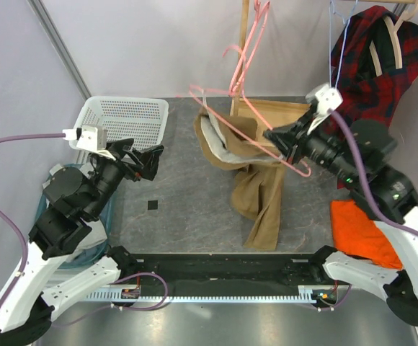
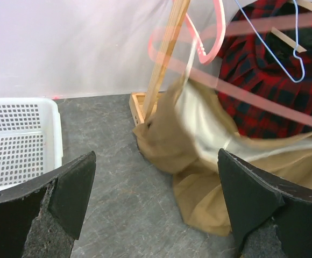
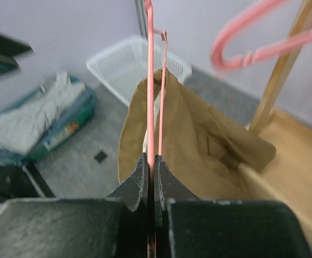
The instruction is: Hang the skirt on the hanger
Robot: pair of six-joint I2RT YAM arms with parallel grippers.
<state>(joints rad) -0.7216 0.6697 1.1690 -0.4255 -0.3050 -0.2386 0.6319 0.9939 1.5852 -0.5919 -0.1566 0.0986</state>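
My right gripper point(image 1: 276, 141) is shut on a bar of the thin pink hanger point(image 1: 238, 130), held tilted above the table's middle. In the right wrist view the fingers point(image 3: 140, 174) pinch the pink bar point(image 3: 150, 80). The tan-brown skirt point(image 1: 261, 194) hangs over the hanger's far end, its pale lining showing, and its lower part trails down onto the table. It is in the middle of the right wrist view point(image 3: 199, 145) and shows in the left wrist view point(image 2: 169, 142). My left gripper point(image 1: 145, 161) is open and empty, left of the skirt and apart from it point(image 2: 156, 183).
A white basket point(image 1: 126, 119) stands at the back left. A wooden rack point(image 1: 246, 43) at the back holds another pink hanger point(image 1: 252, 43), a light-blue hanger point(image 1: 339, 36) and a red plaid shirt point(image 1: 375, 65). An orange cloth point(image 1: 360, 231) lies at the right. A teal bin point(image 3: 37, 123) is at the left.
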